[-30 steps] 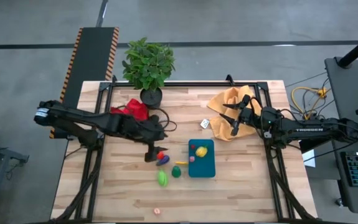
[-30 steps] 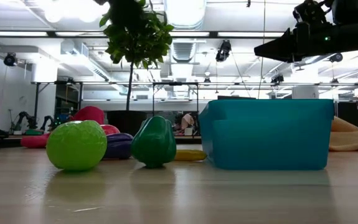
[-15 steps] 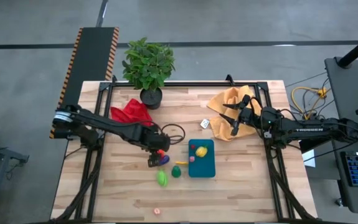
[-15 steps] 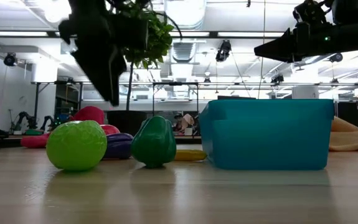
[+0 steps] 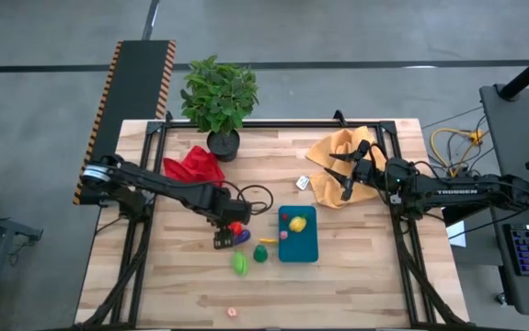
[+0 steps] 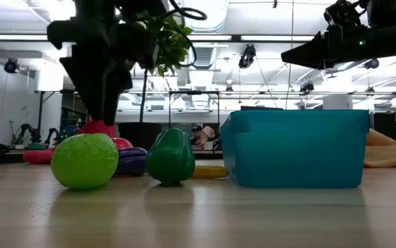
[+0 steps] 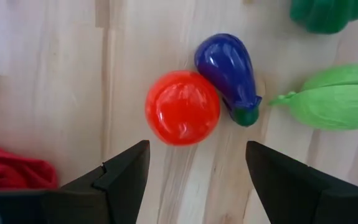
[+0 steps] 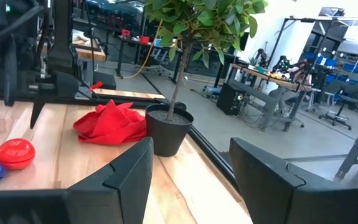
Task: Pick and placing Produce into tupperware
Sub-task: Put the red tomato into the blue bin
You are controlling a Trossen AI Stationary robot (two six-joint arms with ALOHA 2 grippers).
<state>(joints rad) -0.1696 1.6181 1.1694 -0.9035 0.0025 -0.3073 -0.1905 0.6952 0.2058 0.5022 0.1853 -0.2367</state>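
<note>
The left gripper [image 7: 194, 163] is held above the red tomato [image 7: 182, 107], left of the tupperware [image 5: 298, 233], fingers apart for straddling it. The right gripper [image 5: 344, 177], also spread, is parked beyond the tupperware.

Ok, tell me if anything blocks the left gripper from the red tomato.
The purple eggplant does, on one side. The left gripper hangs open directly over the red tomato, bare wood on its other sides. The purple eggplant touches the tomato's side and lies in one finger's way.

we see robotics lab: concrete floor [image 5: 356, 37], ceiling ducts [image 6: 208, 14], workbenches [image 8: 272, 81], office chairs [image 8: 343, 102] behind wooden table [image 5: 356, 276].
</note>
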